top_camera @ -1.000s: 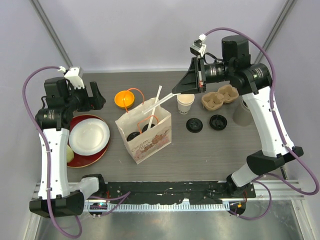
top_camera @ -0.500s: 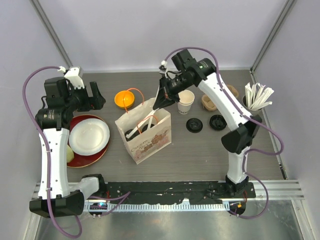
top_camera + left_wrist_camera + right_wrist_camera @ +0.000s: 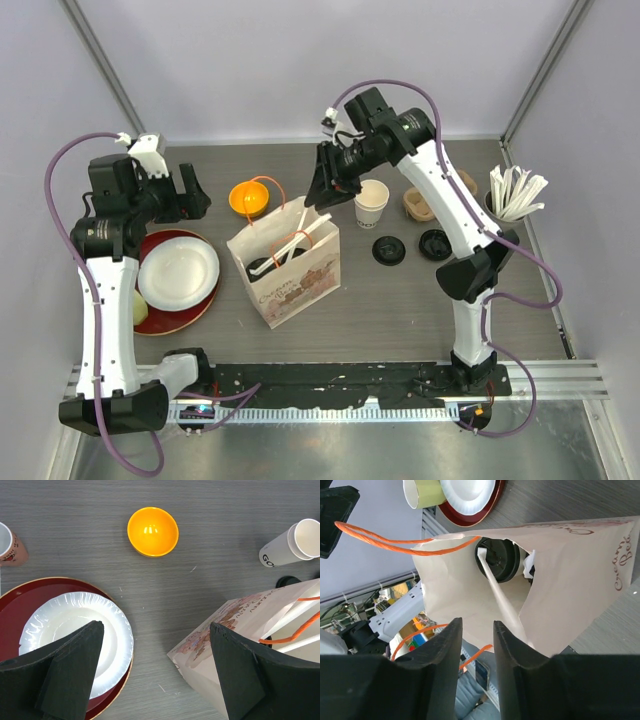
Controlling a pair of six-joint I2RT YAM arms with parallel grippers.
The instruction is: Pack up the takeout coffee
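A printed paper bag [image 3: 290, 265] with orange handles stands open mid-table. In the right wrist view one takeout coffee cup's black lid [image 3: 502, 560] shows at the bag's bottom, and a white wrapped straw [image 3: 497, 587] leans across it. The second lidded cup is not clearly visible. My right gripper [image 3: 318, 196] hovers over the bag's far rim [image 3: 570, 580]; its jaws [image 3: 477, 625] stand a little apart with nothing between them. My left gripper [image 3: 190, 195] is wide open and empty [image 3: 156, 630], above the table between the white plate [image 3: 75, 630] and the bag [image 3: 250, 625].
An open lidless white cup [image 3: 371, 203] stands right of the bag. Two loose black lids [image 3: 388, 250] [image 3: 436, 244] lie near it. A cardboard carrier [image 3: 440, 195], a straw holder [image 3: 515, 193], an orange bowl [image 3: 250, 197] and a red tray [image 3: 195, 305] surround the area.
My right arm came down and slightly left to above the bag, carrying the straw. The straw now lies inside the bag, apart from the jaws. The left arm has not moved.
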